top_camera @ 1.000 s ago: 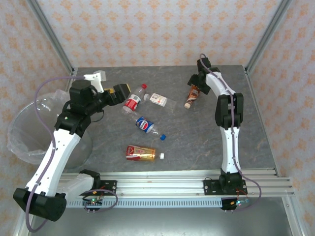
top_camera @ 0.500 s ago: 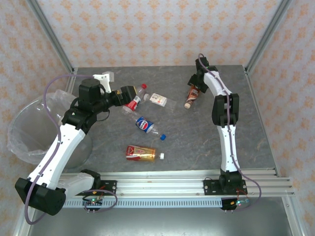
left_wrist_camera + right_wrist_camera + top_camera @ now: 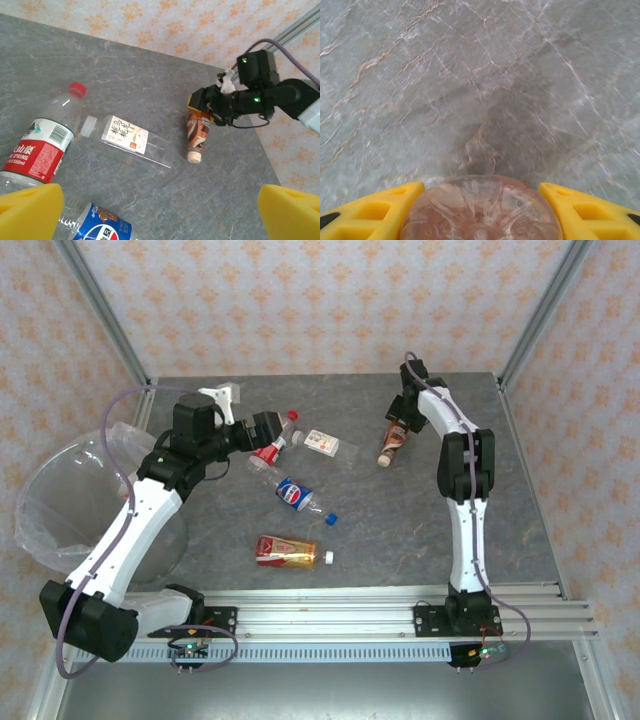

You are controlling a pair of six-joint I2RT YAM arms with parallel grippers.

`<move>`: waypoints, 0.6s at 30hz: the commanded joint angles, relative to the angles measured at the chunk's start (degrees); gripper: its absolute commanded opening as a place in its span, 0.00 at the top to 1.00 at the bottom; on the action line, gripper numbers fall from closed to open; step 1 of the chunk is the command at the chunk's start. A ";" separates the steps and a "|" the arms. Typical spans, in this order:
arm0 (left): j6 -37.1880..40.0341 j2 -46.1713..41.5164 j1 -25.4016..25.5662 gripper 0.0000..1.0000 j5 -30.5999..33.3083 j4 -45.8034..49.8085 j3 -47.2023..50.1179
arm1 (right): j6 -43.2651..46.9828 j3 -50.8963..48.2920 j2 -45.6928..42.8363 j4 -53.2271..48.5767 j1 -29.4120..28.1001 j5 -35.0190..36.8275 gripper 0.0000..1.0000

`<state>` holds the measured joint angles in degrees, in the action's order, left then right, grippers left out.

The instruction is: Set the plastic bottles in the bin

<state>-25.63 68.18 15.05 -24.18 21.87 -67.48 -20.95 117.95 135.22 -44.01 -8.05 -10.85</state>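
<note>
Five plastic bottles lie on the grey table. The brown-labelled bottle (image 3: 392,440) sits at the back right, its clear base (image 3: 480,217) between the yellow fingers of my right gripper (image 3: 401,420), which is shut on it. My left gripper (image 3: 262,430) hangs open above the red-labelled bottle (image 3: 270,450), with its yellow fingers (image 3: 30,210) spread wide and nothing between them. To the right of that bottle lies a white-labelled bottle (image 3: 322,443). A blue-labelled bottle (image 3: 298,495) is mid-table, and an orange-labelled one (image 3: 288,551) is nearer the front. The bin (image 3: 60,500) stands off the table's left edge.
Aluminium frame posts (image 3: 105,315) rise at the table's back corners in front of patterned walls. A rail (image 3: 380,615) runs along the near edge, carrying both arm bases. The left arm reaches over the bin's right rim.
My right gripper has closed onto the brown-labelled bottle's base, and the bottle has shifted slightly. The left arm has swung right toward the red-labelled bottle, jaws still wide.
</note>
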 commanded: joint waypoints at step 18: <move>0.95 11.08 8.72 0.00 7.49 4.34 -8.11 | -6.87 -46.69 -42.49 33.92 -4.03 -6.62 0.53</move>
<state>-26.87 77.82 21.93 -17.56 23.79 -71.48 -25.04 73.73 97.23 -18.52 -10.81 -15.79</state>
